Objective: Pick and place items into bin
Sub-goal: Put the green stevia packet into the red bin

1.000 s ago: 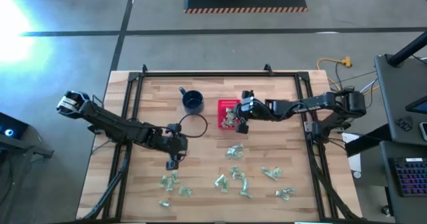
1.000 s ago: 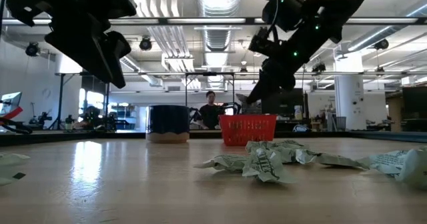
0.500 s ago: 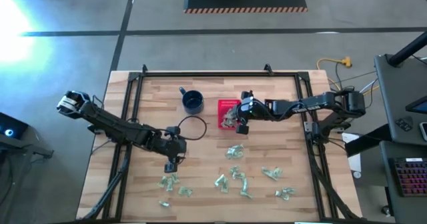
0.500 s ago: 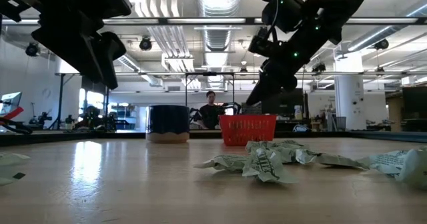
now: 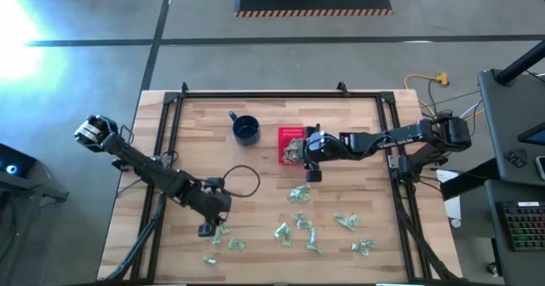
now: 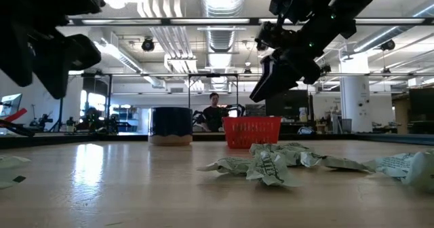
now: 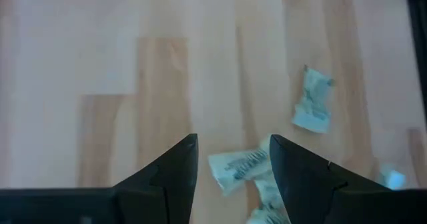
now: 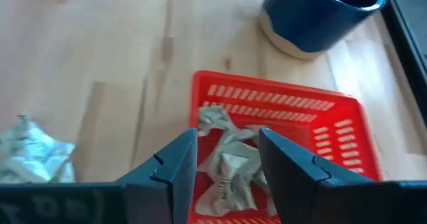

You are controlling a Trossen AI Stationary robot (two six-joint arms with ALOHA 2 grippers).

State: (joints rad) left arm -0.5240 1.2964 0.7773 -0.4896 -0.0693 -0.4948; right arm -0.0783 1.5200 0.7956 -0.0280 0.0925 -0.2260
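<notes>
Wrappers (image 8: 230,167) lie crumpled inside the red basket (image 5: 290,145), which stands near the middle of the bench (image 5: 358,124), beside a dark blue mug (image 5: 247,130). The right tool (image 5: 312,168) hangs just past the basket's near side, jaws apart and empty. More pale green pieces (image 5: 299,193) are scattered along the near edge. The left tool (image 5: 207,228) hovers open over those (image 7: 239,165) near the near left corner.
</notes>
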